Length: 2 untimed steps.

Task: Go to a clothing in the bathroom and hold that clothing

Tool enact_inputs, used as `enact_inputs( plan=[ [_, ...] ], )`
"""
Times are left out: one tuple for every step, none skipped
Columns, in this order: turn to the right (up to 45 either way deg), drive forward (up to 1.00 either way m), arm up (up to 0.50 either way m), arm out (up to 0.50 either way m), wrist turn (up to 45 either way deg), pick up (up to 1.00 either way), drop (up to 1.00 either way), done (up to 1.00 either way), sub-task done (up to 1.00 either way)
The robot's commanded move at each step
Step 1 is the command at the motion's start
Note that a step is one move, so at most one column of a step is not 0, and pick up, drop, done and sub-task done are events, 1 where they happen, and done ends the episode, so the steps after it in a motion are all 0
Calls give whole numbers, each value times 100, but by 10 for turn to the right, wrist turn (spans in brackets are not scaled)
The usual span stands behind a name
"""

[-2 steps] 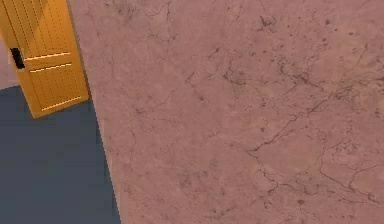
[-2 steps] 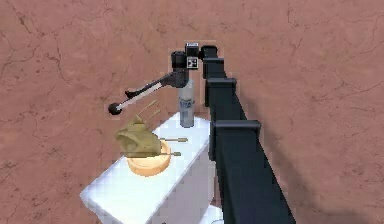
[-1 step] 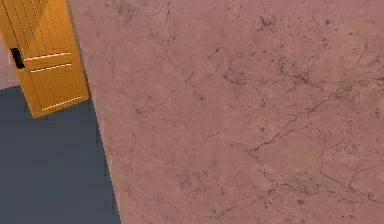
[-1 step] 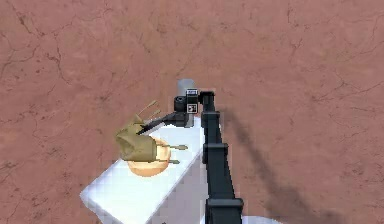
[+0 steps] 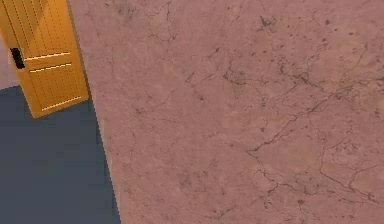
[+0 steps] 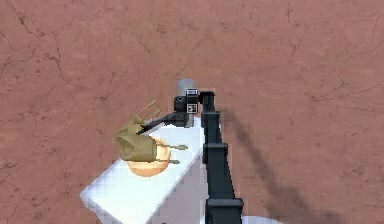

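In the forward view's left stands an orange panelled door, with dark blue-grey floor below it. To the right of those there is pinkish-brown marbled wall, very close in front of the robot. By my reckoning the driving part of the job is over, though I cannot say for sure that this room is the bathroom.

Out to the arm side, low down and left of the middle, is a white boxy unit with a flat top. On that top is a crumpled olive-tan lump, soft-looking and folded like cloth, and I take it for the clothing. It lies on or against a round tan dish or basket just to its right. The gripper sits right at the lump's upper edge, its thin fingers pointing left into it. The dark arm is stretched out behind it from the bottom edge.

I cannot tell how the fingers are set, nor whether they have hold of anything. The cloth is on the unit, not hanging clear, so it may only be lying under them.

As I judge it, the approach and the reach are done. What remains is a sure grip on the cloth, and a lift off the white top would show it.
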Motion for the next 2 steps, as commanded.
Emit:
enact_inputs(
  plan=[
    [0, 0, 10, 0, 0, 0, 0, 0, 0],
    [0, 0, 0, 0, 0, 0, 0, 100, 0]
  ],
)
